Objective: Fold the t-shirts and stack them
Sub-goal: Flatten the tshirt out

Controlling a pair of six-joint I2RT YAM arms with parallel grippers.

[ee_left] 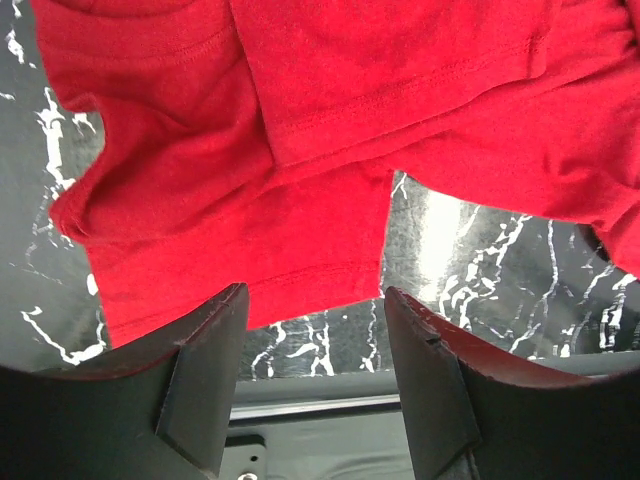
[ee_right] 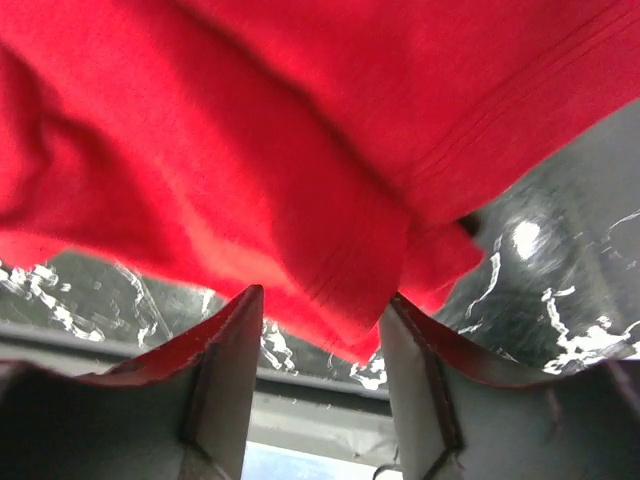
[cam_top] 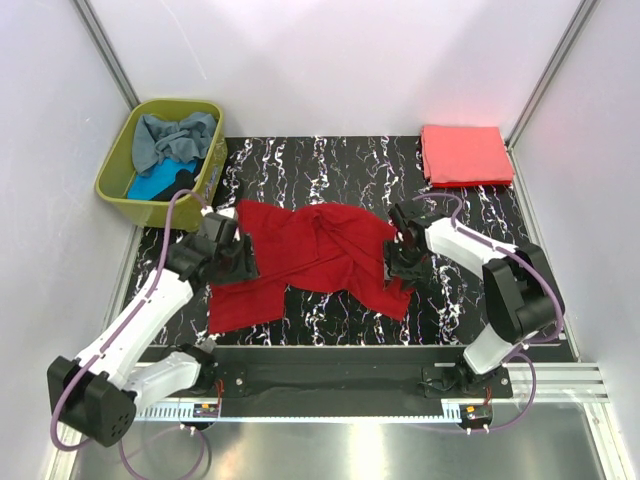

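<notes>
A large dark red t-shirt (cam_top: 310,255) lies crumpled on the black marbled mat, spread between both arms. My left gripper (cam_top: 238,262) is open over the shirt's left side; in the left wrist view (ee_left: 312,330) the red cloth (ee_left: 250,200) lies just beyond the open fingers, nothing between them. My right gripper (cam_top: 398,262) is open over the shirt's right part; in the right wrist view (ee_right: 320,320) a red fold (ee_right: 340,300) hangs between the spread fingers, not pinched. A folded coral-pink t-shirt (cam_top: 465,154) lies at the back right. Grey-blue (cam_top: 170,135), turquoise (cam_top: 150,185) and black shirts lie in the basket.
The olive-green plastic basket (cam_top: 115,180) stands at the back left, covering the mat's corner. White walls close in the left, right and back. A metal rail runs along the near edge by the arm bases.
</notes>
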